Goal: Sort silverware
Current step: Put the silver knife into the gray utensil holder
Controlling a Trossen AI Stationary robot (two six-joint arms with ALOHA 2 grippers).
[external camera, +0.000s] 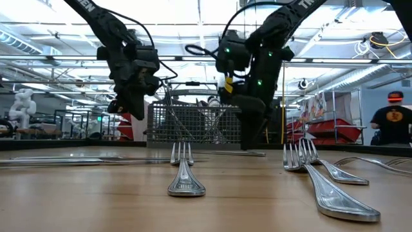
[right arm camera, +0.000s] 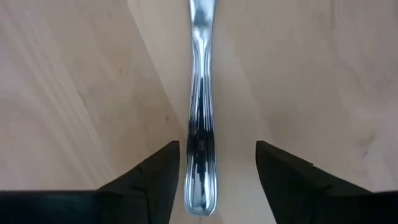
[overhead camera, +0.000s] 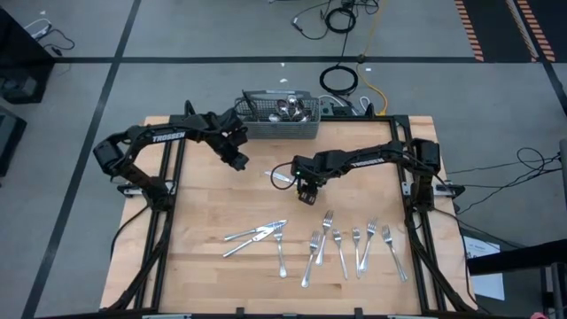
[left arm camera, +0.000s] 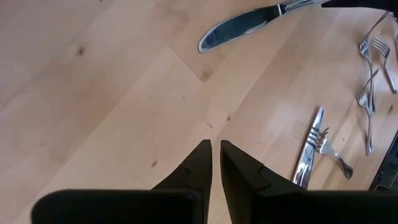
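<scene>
Knife [right arm camera: 200, 124]: lying flat on table [overhead camera: 213, 204], handle sits between the fingers
Right gripper [right arm camera: 214, 177]: about half open, not gripping anything
Left gripper [left arm camera: 214, 165]: nearly closed, empty

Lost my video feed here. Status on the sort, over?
Right gripper open, straddling a knife lying mid-table. Left gripper nearly shut, empty, hovering near the basket. Forks laid along the front edge. Nothing in the way.

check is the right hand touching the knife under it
Apart. The right wrist view shows the right hand open, with bare table on both sides between its fingers and the knife handle.
</scene>
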